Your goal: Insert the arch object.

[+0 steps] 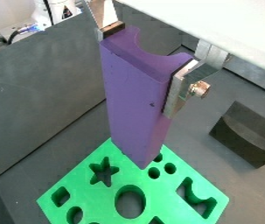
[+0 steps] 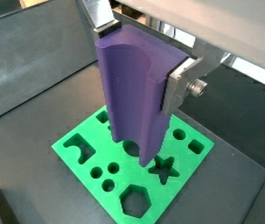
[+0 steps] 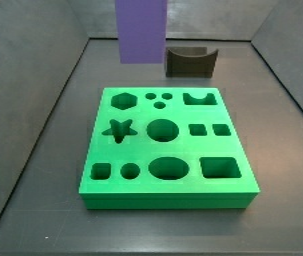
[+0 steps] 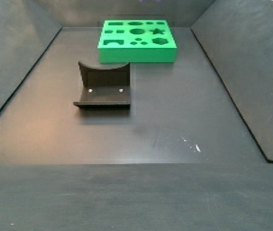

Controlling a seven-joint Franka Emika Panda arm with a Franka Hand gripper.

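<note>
My gripper (image 1: 142, 57) is shut on the top of a tall purple piece (image 1: 135, 105) with a semicircular groove scooped down one face, which is the arch object. It hangs upright with its lower end over the green board (image 1: 76, 197) with shaped holes. Both wrist views show the silver fingers (image 2: 181, 83) on opposite sides of the piece (image 2: 135, 96). In a side view the purple piece (image 3: 140, 30) hangs above the far edge of the board (image 3: 167, 190), near its hexagonal hole (image 3: 201, 98); the gripper is out of frame there. The piece does not show in the side view with the board (image 4: 139, 54) far off.
A dark fixture (image 3: 190, 60) with a curved top stands on the floor behind the board, apart from it; it also shows in a side view (image 4: 103, 86) and a wrist view (image 1: 251, 131). Grey walls (image 3: 60, 90) enclose the floor.
</note>
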